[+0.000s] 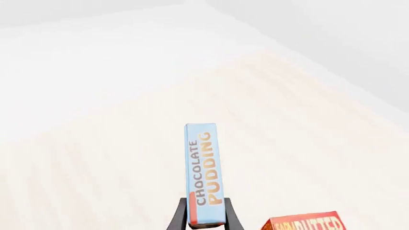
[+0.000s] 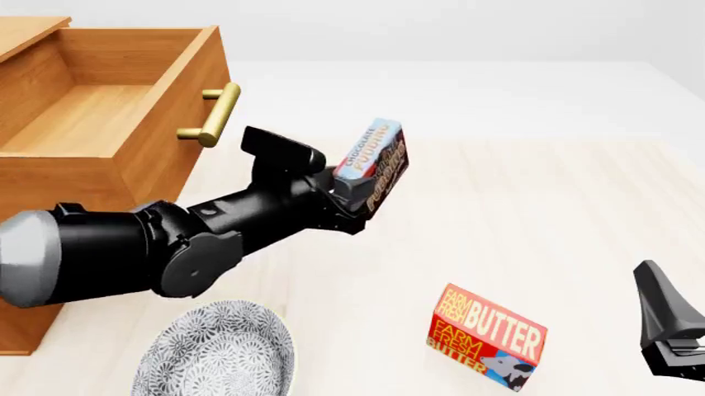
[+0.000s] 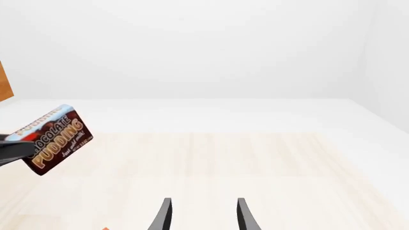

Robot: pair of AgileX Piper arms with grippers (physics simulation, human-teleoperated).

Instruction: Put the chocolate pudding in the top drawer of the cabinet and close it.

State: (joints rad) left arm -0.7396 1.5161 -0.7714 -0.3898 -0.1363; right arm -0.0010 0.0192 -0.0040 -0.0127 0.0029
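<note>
Left claw pinched chocolate pudding, box tilted, lifted clear of counter, just right of top drawer standing pulled out of cabinet. Right claw spread, holding nothing, at near right. Butter box and patterned plate lay near on counter

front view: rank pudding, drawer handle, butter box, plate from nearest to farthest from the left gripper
1. pudding, held in the left gripper
2. drawer handle, up to its left
3. and 4. butter box to the lower right and plate to the lower left: too close to call
</note>
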